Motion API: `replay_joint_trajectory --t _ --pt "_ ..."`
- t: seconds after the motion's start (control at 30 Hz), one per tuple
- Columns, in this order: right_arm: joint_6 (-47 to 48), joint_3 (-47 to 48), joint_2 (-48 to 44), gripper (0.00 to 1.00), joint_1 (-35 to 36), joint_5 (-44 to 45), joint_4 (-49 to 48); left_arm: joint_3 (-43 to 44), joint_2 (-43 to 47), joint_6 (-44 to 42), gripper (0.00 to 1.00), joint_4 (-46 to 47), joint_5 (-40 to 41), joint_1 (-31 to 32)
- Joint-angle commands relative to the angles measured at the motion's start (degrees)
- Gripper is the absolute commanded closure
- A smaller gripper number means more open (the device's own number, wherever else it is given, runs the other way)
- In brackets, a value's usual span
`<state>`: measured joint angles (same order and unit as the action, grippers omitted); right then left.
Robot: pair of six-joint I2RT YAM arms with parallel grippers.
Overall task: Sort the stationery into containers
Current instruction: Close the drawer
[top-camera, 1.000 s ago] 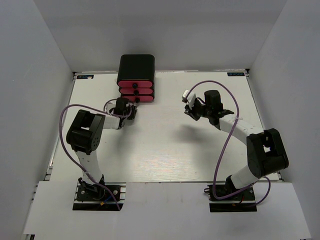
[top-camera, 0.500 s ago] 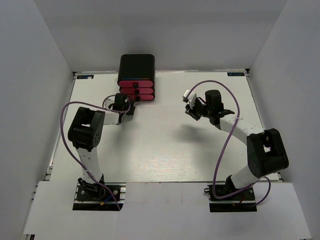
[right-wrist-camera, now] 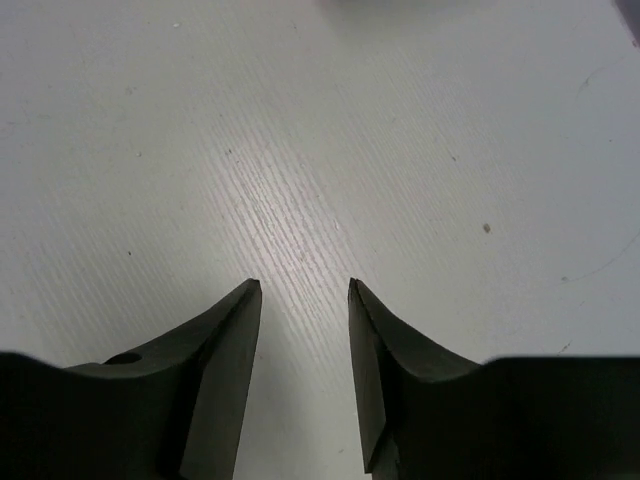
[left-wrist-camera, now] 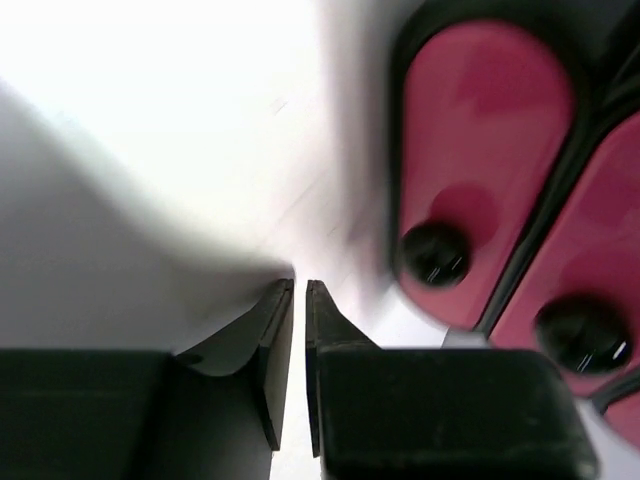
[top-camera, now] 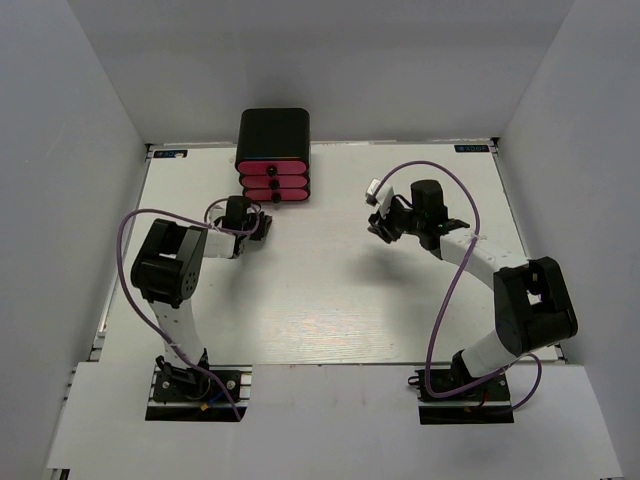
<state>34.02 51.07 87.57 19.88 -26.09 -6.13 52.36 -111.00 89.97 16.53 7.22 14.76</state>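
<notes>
The containers are three stacked pink-red drawers (top-camera: 272, 181) with black knobs in a black cabinet (top-camera: 272, 135) at the table's back. All three fronts sit flush. My left gripper (top-camera: 258, 222) hovers just in front of the lowest drawer, its jaws nearly touching with nothing between them. In the left wrist view the gripper (left-wrist-camera: 300, 285) points left of a drawer front (left-wrist-camera: 480, 150) and its knob (left-wrist-camera: 433, 252). My right gripper (top-camera: 380, 226) is open over bare table (right-wrist-camera: 300, 283) and holds nothing. No stationery shows in any view.
White walls enclose the table (top-camera: 330, 290) on three sides. A purple cable (top-camera: 445, 290) loops from the right arm, and another (top-camera: 135, 225) from the left arm. The cabinet stands against the back edge, left of centre.
My left gripper moved slightly closer to the drawers, then drew back slightly; its jaws have narrowed but are now opening. The lowest drawer front now sits flush with the others. The right jaws have widened.
</notes>
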Motion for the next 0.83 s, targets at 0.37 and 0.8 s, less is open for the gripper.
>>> replay_joint_trajectory --t 0.37,0.8 --pt "-8.5 -0.3 -3.5 0.10 0.0 -0.1 -0.1 -20.5 27.8 -42.1 0.30 -9.3 -15.7 1.6" --pt "-24.8 0.3 -10.9 0.10 -0.3 11.2 2.9 -29.5 77.2 -58.0 0.00 -17.9 -14.5 1.6"
